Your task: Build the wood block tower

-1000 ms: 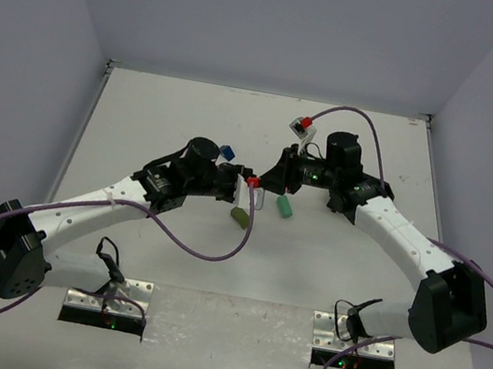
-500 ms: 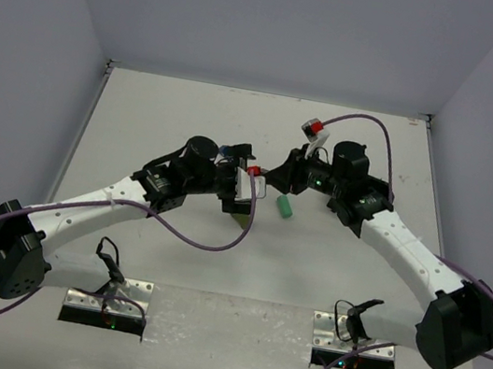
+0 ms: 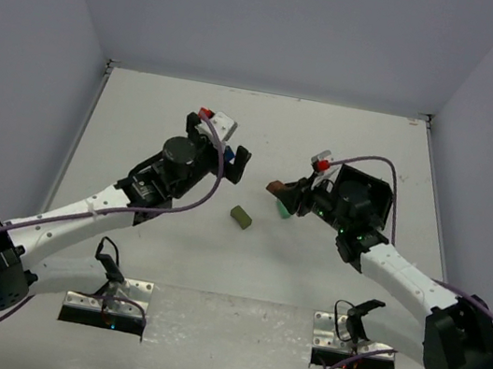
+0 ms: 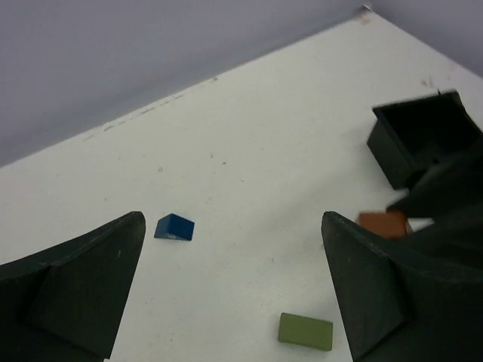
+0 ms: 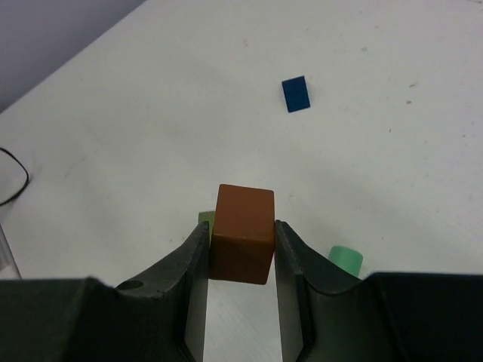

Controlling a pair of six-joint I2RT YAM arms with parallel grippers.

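Note:
The blocks lie apart on the white table, none stacked. My right gripper [image 5: 240, 228] is shut on a brown-orange cube [image 5: 243, 232] and holds it above the table, seen from above as the cube [image 3: 276, 188]. A mint-green cylinder [image 5: 346, 259] lies just right of it, half hidden under the right gripper [image 3: 281, 193]. An olive block [image 3: 241, 217] lies flat at mid-table, also the olive block [image 4: 306, 331]. A blue block [image 4: 174, 227] lies farther back, under my left gripper [image 3: 218, 145]. In its own wrist view the left gripper [image 4: 232, 226] is wide open and empty, raised over the table.
The right gripper's black body [image 4: 423, 147] shows at the right of the left wrist view. Purple cables [image 3: 226, 195] loop from both wrists. Grey walls close the table at the back and sides.
My left gripper has opened wide and swung up and back-left, uncovering the olive block. My right gripper, still holding the brown-orange cube, has drawn back toward its base.

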